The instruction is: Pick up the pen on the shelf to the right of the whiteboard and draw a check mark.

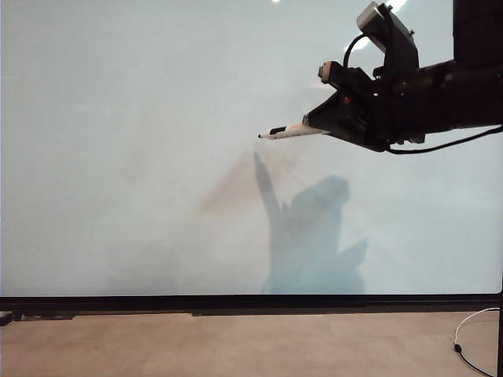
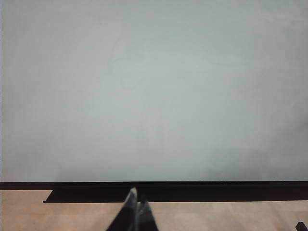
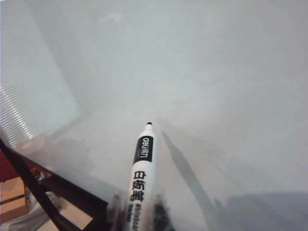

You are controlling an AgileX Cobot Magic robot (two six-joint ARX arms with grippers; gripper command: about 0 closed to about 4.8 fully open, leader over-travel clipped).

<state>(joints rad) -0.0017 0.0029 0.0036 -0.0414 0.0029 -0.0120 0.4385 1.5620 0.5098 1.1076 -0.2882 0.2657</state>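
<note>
Whiteboard (image 1: 141, 118) bare; right hand (image 1: 318, 124) grips pen (image 1: 291, 132).

Tech: From where did the exterior view look?

Operator: I had it facing the whiteboard (image 1: 141, 157) head-on from some way back, its black frame edge (image 1: 236, 302) running low across.

Tech: And the wrist views?

Operator: The left wrist view sat low, facing the same board squarely, sharing that frame edge. The right wrist view looked along the pen (image 3: 142, 178) at the board, close and oblique.
</note>
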